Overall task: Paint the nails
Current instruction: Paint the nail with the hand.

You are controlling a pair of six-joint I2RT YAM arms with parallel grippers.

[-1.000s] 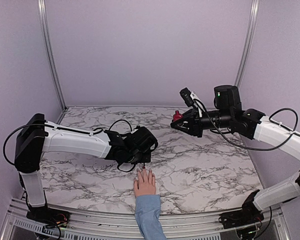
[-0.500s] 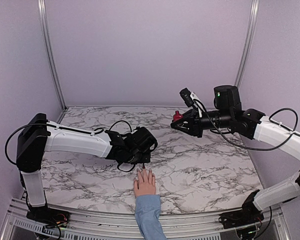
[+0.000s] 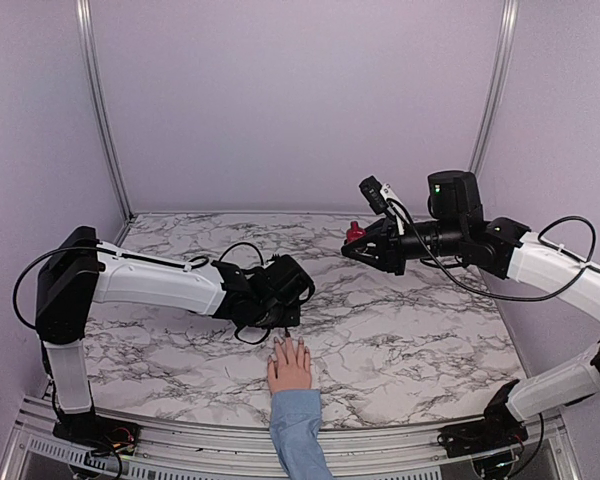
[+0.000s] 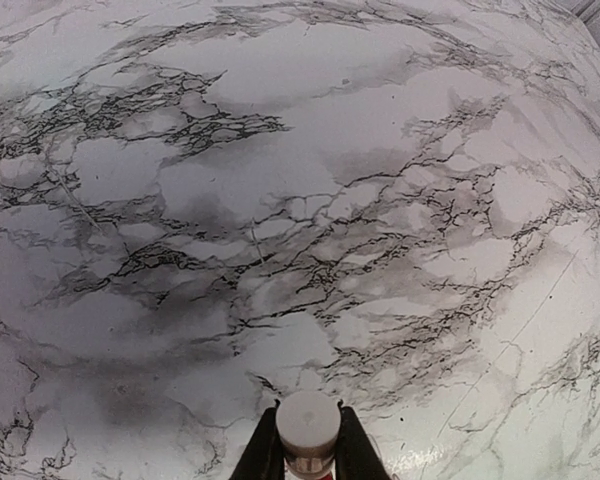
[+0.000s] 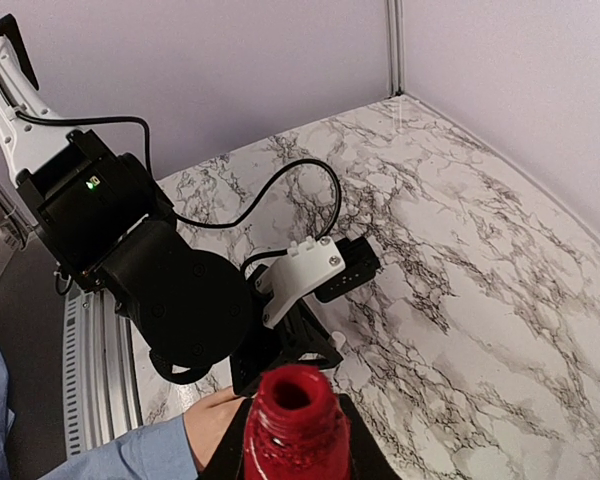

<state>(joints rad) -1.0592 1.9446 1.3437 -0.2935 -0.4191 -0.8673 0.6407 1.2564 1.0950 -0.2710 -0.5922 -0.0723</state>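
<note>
A pale pink hand (image 3: 291, 367) in a light blue sleeve (image 3: 298, 432) lies flat near the table's front edge. Its nails (image 3: 281, 343) are too small to judge for colour. My left gripper (image 3: 283, 328) hovers right over the fingertips, pointing down. It is shut on a white cap (image 4: 308, 424), and whatever hangs below the cap is hidden. My right gripper (image 3: 353, 241) is raised at the back right, shut on a dark red polish bottle (image 5: 295, 425) with its neck open. The right wrist view also shows the hand (image 5: 208, 420), partly hidden behind the bottle and the left gripper body.
The marble table (image 3: 410, 330) has a metal rail (image 3: 180, 440) along its near edge and lilac walls on three sides. The left arm's black wrist and cable (image 5: 150, 260) are behind and to the left of the fingertips. The sleeve (image 5: 120, 455) enters from the front.
</note>
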